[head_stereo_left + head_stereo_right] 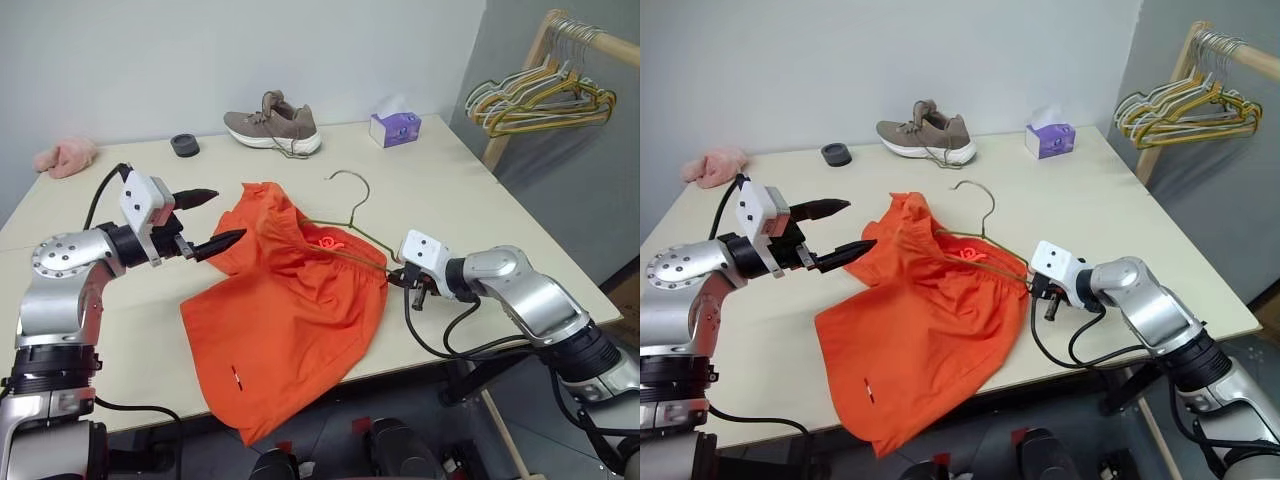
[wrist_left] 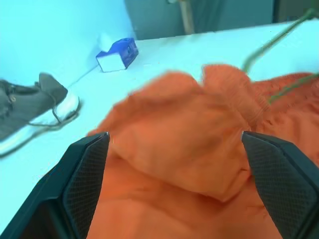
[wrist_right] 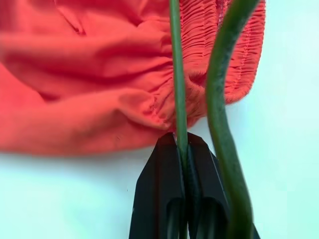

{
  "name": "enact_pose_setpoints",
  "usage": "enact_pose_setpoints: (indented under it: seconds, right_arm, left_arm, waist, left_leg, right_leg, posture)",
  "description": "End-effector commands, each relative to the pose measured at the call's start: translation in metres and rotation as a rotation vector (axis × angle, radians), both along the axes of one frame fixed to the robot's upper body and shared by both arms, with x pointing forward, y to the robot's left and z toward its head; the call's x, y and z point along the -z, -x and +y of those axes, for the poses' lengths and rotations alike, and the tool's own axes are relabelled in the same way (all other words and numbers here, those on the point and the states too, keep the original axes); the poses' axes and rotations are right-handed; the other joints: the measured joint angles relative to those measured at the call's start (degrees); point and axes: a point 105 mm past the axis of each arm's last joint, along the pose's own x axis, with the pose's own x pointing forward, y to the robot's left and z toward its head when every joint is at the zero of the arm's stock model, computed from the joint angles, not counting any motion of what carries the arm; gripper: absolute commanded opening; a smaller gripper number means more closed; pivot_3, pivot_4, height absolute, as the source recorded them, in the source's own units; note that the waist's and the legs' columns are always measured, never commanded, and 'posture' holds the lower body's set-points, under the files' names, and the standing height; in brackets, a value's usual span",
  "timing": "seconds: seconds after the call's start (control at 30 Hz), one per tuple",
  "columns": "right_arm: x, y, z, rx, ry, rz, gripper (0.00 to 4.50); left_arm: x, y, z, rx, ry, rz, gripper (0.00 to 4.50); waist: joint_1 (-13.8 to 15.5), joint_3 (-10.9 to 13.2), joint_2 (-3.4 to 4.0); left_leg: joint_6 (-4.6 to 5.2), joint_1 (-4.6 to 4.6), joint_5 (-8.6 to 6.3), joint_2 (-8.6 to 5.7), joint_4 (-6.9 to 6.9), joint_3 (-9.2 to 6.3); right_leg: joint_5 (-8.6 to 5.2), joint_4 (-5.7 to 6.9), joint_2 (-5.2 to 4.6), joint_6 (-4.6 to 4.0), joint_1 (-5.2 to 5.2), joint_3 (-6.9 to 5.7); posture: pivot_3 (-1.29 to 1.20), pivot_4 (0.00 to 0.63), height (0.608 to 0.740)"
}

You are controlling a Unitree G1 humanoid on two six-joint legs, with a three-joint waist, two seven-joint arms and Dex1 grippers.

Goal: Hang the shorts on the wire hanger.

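The orange shorts lie crumpled on the table, their lower part hanging over the front edge. The wire hanger lies with its hook toward the back. One wire arm runs across the waistband, and its far end is hidden under a raised fold of cloth. My right gripper is shut on the hanger's wire at the shorts' right edge; the right wrist view shows the thin wire clamped between the fingers. My left gripper hovers open just left of the raised fold, holding nothing.
At the back of the table are a brown shoe, a purple tissue box, a small black ring and a pink fluffy cloth. A wooden rack with bunched hangers stands off the right corner.
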Motion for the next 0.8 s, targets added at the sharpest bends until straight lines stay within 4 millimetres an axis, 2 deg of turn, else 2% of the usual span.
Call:
enact_pose_setpoints:
  seconds: [0.03,0.17,0.73,0.8]
  right_arm:
    - [-0.013,0.001,0.009,-0.07,0.01,-0.089,0.0]
    - [-0.016,0.002,0.013,-0.124,0.057,-0.146,0.0]
    - [-0.023,0.009,0.029,-0.232,0.08,-0.205,0.0]
    - [-0.026,0.009,0.031,-0.245,0.084,-0.217,0.0]
  left_arm:
    - [-0.009,-0.002,-0.001,0.04,-0.093,-0.053,4.47]
    - [0.002,-0.002,-0.015,0.144,-0.22,-0.053,4.47]
    - [0.038,0.001,-0.053,0.302,-0.245,0.04,4.47]
    - [0.041,0.0,-0.054,0.303,-0.248,0.049,4.07]
  waist:
    - [0.0,0.0,-0.02]
    - [0.0,0.0,-0.02]
    - [-0.1,0.0,-0.03]
    - [-0.1,0.0,-0.03]
  left_leg:
    - [0.0,0.0,0.0,0.0,0.01,-0.01]
    - [-0.01,0.0,0.01,0.0,0.02,-0.01]
    - [-0.01,0.04,0.01,0.0,0.09,-0.02]
    - [-0.01,0.03,0.01,0.0,0.11,-0.02]
  right_leg:
    - [0.0,0.01,0.0,0.0,0.0,-0.01]
    - [0.01,0.03,0.0,0.01,0.01,0.01]
    - [0.03,0.14,-0.01,0.02,0.03,0.02]
    - [0.03,0.14,-0.01,0.03,0.03,0.02]
  posture:
    - [-0.19,0.03,0.74]
    - [-0.19,0.028,0.74]
    - [-0.2,0.03,0.74]
    - [-0.21,0.035,0.74]
